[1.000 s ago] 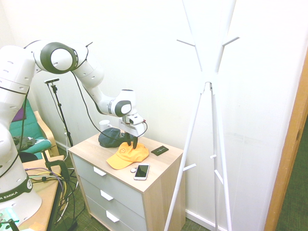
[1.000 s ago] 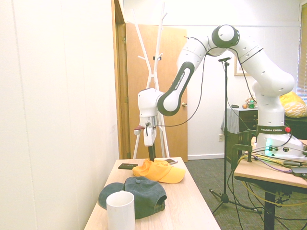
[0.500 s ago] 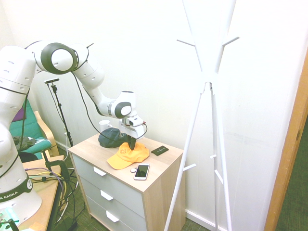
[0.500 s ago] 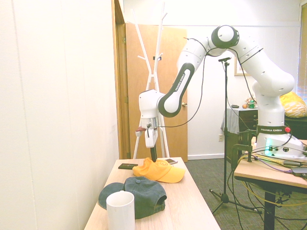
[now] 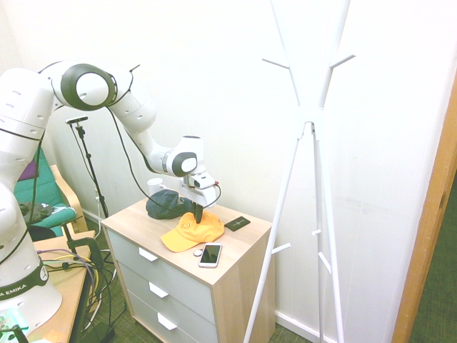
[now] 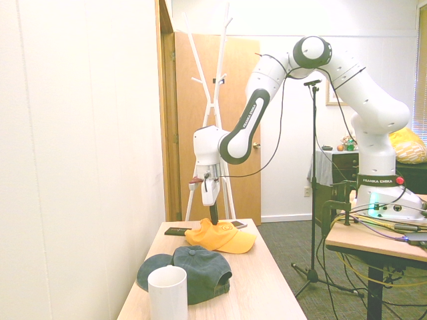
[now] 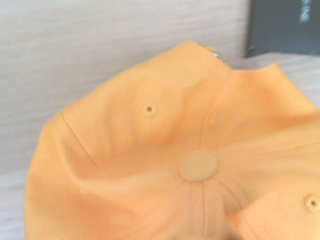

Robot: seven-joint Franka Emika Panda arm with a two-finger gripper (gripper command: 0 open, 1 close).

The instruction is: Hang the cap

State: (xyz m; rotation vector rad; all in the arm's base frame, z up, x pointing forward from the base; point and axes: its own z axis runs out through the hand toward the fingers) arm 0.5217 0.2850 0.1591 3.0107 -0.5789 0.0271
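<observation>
While the gripper (image 5: 198, 215) points straight down over the wooden dresser (image 5: 235, 246), its fingers are pressed together, pinching the crown fabric of the orange cap (image 5: 187, 231), which lies on the dresser top with its brim toward the front edge. Seen from the wrist, the crown is bunched into folds around its top button (image 7: 198, 166). A dark navy cap (image 6: 193, 270) and a white cup (image 6: 167, 294) sit at one end of the top, a phone (image 5: 211, 254) and a black card (image 5: 237, 223) near the orange cap. Beside the dresser, by the wall, stands a white coat rack (image 5: 308, 128).
</observation>
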